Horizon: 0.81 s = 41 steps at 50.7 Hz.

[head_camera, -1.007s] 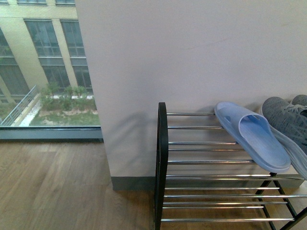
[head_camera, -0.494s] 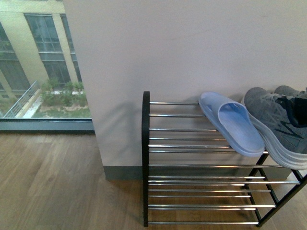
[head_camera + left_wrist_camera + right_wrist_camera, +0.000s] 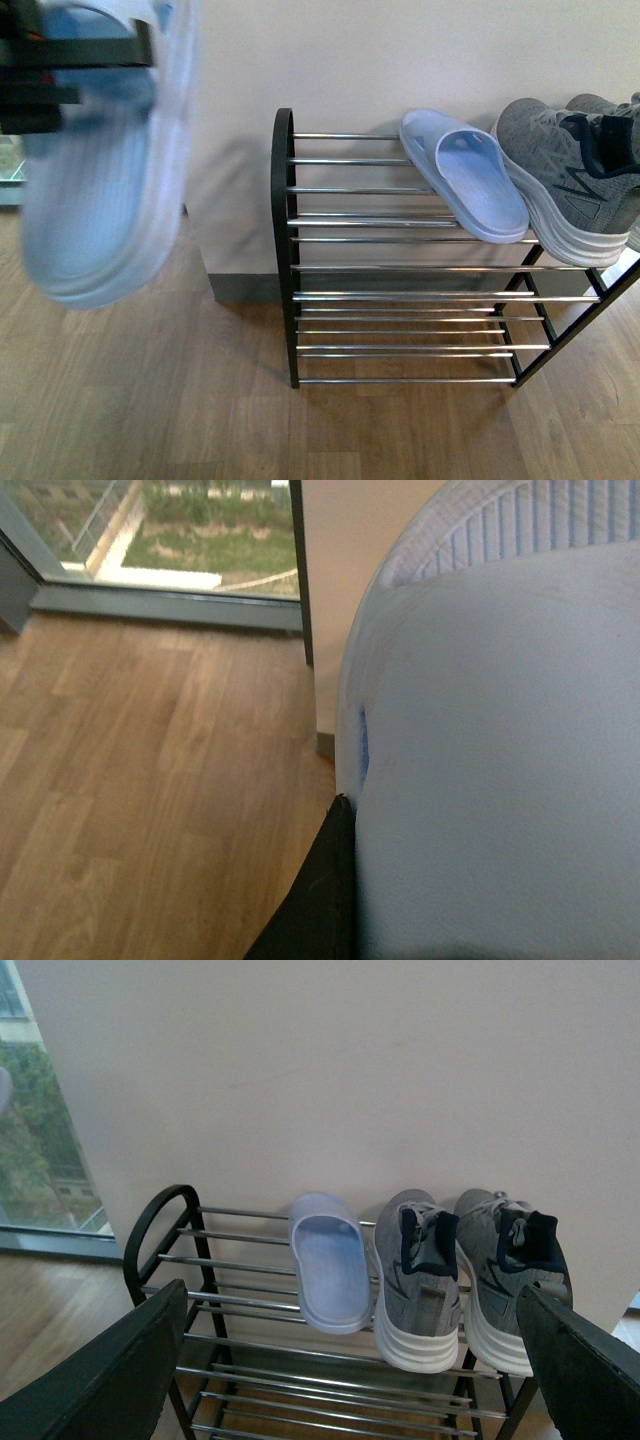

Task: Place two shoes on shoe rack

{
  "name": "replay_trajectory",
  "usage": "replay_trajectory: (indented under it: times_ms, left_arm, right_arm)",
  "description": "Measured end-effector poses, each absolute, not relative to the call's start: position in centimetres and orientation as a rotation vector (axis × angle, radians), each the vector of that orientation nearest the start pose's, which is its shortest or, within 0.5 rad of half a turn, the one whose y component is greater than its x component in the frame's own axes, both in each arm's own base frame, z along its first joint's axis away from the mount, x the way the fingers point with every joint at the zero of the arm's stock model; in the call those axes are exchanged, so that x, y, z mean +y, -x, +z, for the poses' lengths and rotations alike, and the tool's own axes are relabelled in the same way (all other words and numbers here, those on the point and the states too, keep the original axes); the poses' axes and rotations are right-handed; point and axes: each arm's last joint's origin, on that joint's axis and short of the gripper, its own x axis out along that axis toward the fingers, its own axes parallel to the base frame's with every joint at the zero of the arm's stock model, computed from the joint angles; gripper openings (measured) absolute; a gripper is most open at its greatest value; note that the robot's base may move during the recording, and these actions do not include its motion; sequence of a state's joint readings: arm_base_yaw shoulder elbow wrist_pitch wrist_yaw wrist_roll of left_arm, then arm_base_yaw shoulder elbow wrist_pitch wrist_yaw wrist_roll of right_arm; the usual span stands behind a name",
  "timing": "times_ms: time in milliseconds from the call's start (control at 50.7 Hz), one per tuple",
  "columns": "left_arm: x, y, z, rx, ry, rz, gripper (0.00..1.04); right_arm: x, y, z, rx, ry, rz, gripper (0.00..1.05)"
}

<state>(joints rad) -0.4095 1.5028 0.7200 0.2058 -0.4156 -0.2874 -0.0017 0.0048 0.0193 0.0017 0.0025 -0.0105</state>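
Blurred light-blue slipper (image 3: 105,160) fills upper left of frame, held by left gripper (image 3: 60,60). Shoe rack (image 3: 400,260) at centre-right carries second slipper (image 3: 465,175) and grey sneaker (image 3: 565,175).

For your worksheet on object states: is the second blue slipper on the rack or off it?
Off: the second slipper hangs in the left pincer, left of the shoe rack.

Even, soft daylight throughout; you get no harsh glare. Front view: the pale blue foam slipper (image 3: 100,150) clamped in the black left gripper (image 3: 60,70) is smeared with motion blur. The black-framed chrome-bar shoe rack (image 3: 283,250) beyond it stays sharp and casts a faint shadow on the wall. Left wrist view: that slipper fills the right half of the frame, soft-focused. Right wrist view: crisp.
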Motion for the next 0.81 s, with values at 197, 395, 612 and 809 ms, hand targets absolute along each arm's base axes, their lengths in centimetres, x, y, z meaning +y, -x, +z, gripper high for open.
replay_trajectory:
  times_ms: [197,395,612,809]
  left_arm:
    - [-14.7,-32.6,16.7,0.611,0.076,0.041,0.02]
    - [-18.3,-36.9,14.8,0.691,0.054,-0.011,0.02]
    - [-21.1,-39.4,13.5,0.699,-0.024,-0.064,0.02]
    - [-23.4,-41.9,11.6,0.711,-0.085,-0.098,0.02]
  right_arm:
    - [0.0,-9.7,17.0,-0.016,0.010,-0.004,0.95]
    - [0.0,-9.7,17.0,-0.016,0.010,-0.004,0.95]
    - [0.0,-9.7,17.0,-0.016,0.010,-0.004,0.95]
    - [0.0,-9.7,17.0,-0.016,0.010,-0.004,0.95]
